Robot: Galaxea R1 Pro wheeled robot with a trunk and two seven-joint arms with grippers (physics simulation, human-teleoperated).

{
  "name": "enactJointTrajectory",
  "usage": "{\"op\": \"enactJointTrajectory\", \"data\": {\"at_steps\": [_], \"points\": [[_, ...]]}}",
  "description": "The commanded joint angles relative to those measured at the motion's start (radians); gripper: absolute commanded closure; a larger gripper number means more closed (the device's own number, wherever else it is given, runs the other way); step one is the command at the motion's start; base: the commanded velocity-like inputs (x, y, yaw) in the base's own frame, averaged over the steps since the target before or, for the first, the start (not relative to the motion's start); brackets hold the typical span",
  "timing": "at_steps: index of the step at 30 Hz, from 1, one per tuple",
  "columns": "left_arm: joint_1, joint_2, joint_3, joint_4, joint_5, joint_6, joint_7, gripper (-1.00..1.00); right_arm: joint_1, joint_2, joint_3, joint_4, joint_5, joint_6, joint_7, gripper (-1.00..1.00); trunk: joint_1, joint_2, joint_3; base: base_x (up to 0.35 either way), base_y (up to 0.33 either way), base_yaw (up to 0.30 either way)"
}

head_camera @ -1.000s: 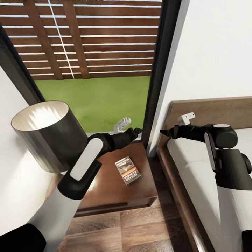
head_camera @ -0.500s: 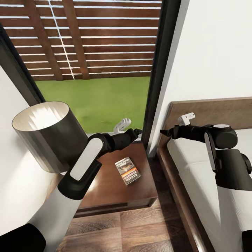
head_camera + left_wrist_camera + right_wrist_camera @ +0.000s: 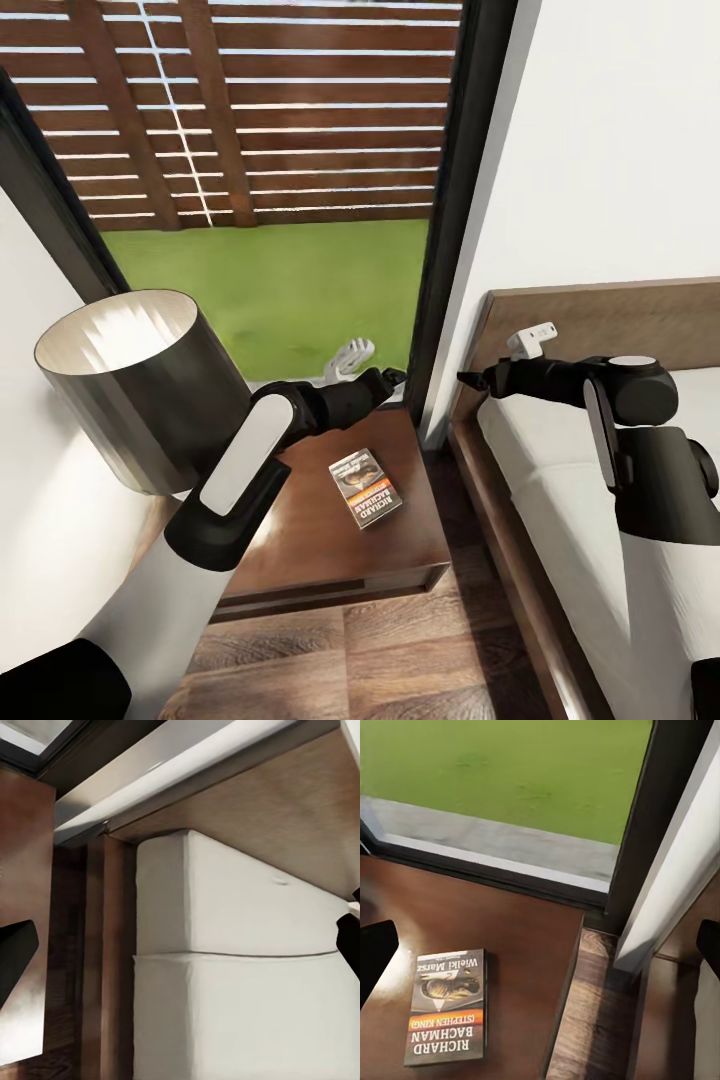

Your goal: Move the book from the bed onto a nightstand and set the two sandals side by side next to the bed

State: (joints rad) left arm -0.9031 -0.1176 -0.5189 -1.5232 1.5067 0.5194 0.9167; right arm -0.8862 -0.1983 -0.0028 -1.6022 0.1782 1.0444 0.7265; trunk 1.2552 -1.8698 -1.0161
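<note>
We see the book (image 3: 366, 487) flat on the nightstand (image 3: 330, 540), wood-plank floor (image 3: 400, 650) below, window (image 3: 270, 200) behind. Lamp (image 3: 130, 385) crowds its left; bed (image 3: 560, 480) right. Left tool (image 3: 396, 377) and right tool (image 3: 468, 379) both apart, empty.

A: What do the arms look like?

B: Both are glossy black with rounded joint housings. The left arm (image 3: 240, 470) carries a long white panel along its forearm, and below its black elbow cuff the limb turns white.

A: And the right arm?

B: The right arm (image 3: 610, 400) has a narrow white strip down its side and a pale disc capping its big joint.

A: Anything near the wrists?

B: A small white bracket sticks up beside each wrist. The left claw (image 3: 392, 377) and right claw (image 3: 468, 378) taper to slim black fingers; in the wrist views the fingertips (image 3: 375, 956) look flat, dark and blunt.
</note>
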Motion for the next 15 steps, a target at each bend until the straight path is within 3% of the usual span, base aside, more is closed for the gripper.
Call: {"op": "enactJointTrajectory", "data": {"at_steps": [1, 15], "points": [[-0.001, 0.000, 0.000, -0.001, 0.005, 0.002, 0.007, -1.00, -0.001, 0.000, 0.000, -0.001, 0.010, 0.003, 0.010, -1.00, 0.000, 0.000, -0.001, 0.000, 0.000, 0.000], [0.000, 0.002, 0.000, -0.001, 0.005, 0.000, 0.002, -1.00, 0.000, 0.002, 0.000, -0.001, 0.010, 0.003, 0.010, -1.00, -0.008, 0.014, 0.006, 0.000, 0.000, 0.000]]}}
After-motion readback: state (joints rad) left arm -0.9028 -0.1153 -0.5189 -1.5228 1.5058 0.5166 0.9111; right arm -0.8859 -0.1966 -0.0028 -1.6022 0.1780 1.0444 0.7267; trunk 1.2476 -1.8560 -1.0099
